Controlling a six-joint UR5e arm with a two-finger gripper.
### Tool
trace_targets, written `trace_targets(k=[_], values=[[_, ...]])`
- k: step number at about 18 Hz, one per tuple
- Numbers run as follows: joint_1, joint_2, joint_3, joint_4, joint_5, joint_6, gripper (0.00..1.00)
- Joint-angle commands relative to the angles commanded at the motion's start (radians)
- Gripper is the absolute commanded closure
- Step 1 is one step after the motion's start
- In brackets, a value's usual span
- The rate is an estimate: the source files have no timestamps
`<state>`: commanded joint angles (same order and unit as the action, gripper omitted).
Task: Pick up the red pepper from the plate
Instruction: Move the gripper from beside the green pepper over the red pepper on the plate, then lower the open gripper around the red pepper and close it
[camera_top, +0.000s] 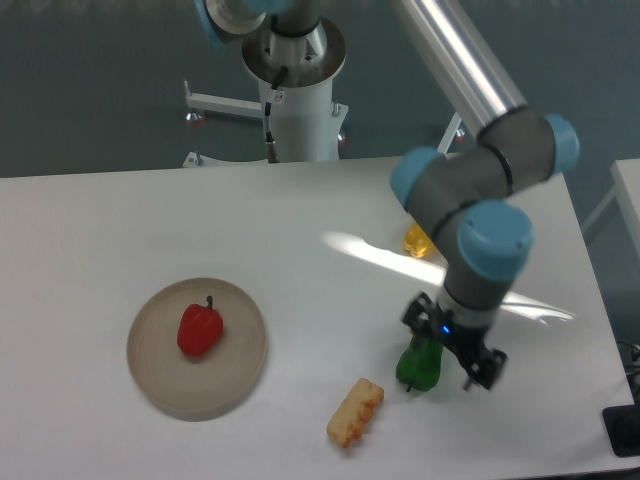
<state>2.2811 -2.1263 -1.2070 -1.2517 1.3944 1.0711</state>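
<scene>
Camera view: red pepper (200, 329) lying on plate (160, 385), left on tabletop (120, 220), unobstructed for a top grasp. Hand (452, 352) well apart to the right, beside green pepper (418, 368); finger spacing cannot be told.

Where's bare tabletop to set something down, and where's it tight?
Free: the whole left and back of the table, behind the plate holding the red pepper, and the strip between plate and gripper. Crowded: front right, where the green pepper, the ridged yellow snack and the arm cluster.
</scene>
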Motion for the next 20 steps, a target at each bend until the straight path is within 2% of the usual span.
trace_targets(k=[5,8,10,15,20], values=[[-0.078,0.074,-0.1,0.009,-0.018,-0.204,0.0],[-0.15,0.082,-0.118,0.023,-0.017,-0.398,0.0],[-0.193,0.078,-0.143,0.063,-0.014,-0.497,0.0],[-0.238,0.082,-0.245,0.17,-0.003,-0.514,0.0],[-0.291,0.08,-0.273,0.176,-0.002,-0.546,0.0]])
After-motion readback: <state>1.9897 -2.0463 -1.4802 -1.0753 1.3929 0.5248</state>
